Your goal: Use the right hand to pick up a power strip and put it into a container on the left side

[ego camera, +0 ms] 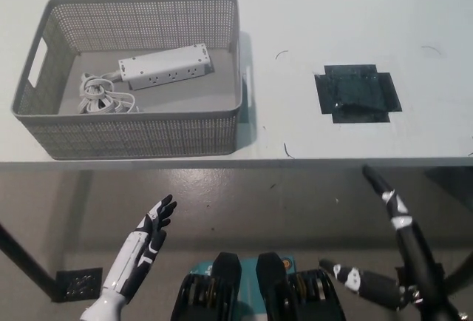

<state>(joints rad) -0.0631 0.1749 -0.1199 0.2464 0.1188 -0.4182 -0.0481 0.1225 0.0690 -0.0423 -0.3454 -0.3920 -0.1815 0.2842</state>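
A white power strip (164, 66) lies inside the grey mesh basket (133, 134) at the table's left, its coiled white cord (98, 95) beside it on the basket floor. My black right hand (388, 251) hangs open in front of the table's front edge at the lower right, fingers spread and holding nothing. My white left hand (148, 236) rests open at the lower left, also in front of the table edge.
A black taped square (357, 93) marks the white table (332, 25) right of the basket. The table's front edge (295, 162) runs across the middle of the picture, with grey floor below it.
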